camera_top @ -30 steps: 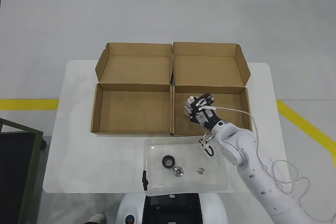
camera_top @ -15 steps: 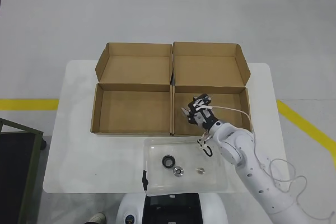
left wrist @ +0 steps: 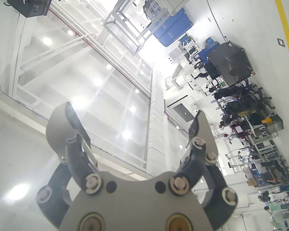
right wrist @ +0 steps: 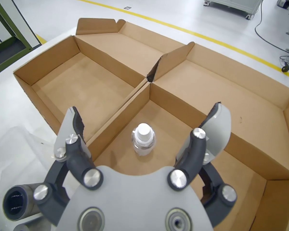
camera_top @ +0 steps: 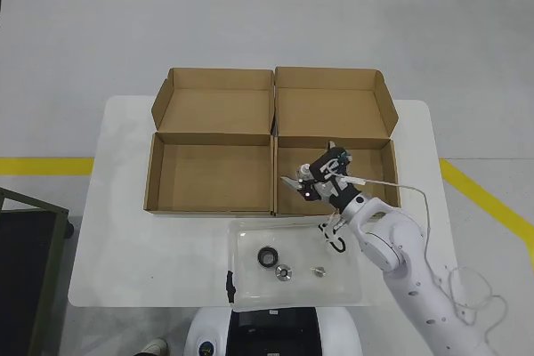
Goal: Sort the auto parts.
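Observation:
My right gripper (camera_top: 314, 172) hangs open over the front left corner of the right cardboard box (camera_top: 374, 182). In the right wrist view a small clear part with a white cap (right wrist: 143, 142) stands upright on that box's floor, below and between the spread fingers of the right gripper (right wrist: 146, 111), untouched. A clear plastic tray (camera_top: 242, 233) in front of the boxes holds a dark ring-shaped sleeve (camera_top: 267, 257), a silver round part (camera_top: 284, 271) and a small metal piece (camera_top: 318, 271). The sleeve (right wrist: 15, 202) also shows in my right wrist view. My left gripper (left wrist: 133, 111) is open, pointing up at a ceiling.
The left cardboard box (camera_top: 209, 178) stands empty beside the right one; both have their lids folded back. The white table (camera_top: 125, 231) has bare room to the left of the boxes and tray. A cable runs along the right arm.
The right gripper was over the right box with the white-capped part, then opened and let it go. The part now stands on the box floor.

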Available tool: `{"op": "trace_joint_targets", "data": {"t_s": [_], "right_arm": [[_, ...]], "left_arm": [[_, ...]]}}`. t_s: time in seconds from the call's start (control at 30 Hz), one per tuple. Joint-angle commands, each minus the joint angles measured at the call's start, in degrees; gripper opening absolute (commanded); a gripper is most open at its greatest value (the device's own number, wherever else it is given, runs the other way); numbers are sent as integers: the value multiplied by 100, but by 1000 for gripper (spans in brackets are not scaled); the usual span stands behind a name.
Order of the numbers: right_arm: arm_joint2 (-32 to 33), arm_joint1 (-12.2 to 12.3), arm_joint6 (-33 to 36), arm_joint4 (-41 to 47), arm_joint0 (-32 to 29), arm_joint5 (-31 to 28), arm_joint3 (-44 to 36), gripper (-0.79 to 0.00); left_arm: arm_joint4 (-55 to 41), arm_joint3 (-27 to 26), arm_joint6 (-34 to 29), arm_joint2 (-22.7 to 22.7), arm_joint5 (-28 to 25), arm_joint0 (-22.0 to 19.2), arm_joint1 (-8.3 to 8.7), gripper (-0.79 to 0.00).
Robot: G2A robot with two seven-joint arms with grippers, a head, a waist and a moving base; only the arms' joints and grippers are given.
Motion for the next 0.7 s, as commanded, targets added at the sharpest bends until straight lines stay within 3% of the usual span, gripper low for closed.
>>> {"op": "trace_joint_targets", "data": {"t_s": [0.0,0.67], "right_arm": [[104,27,-4,-24,-144,-133,-220,0],[819,365,248,-400,-1710,-2562,-1583,0]], "left_arm": [[0,0,0,0,0,0,0,0],[0,0,0,0,0,0,0,0]]}}
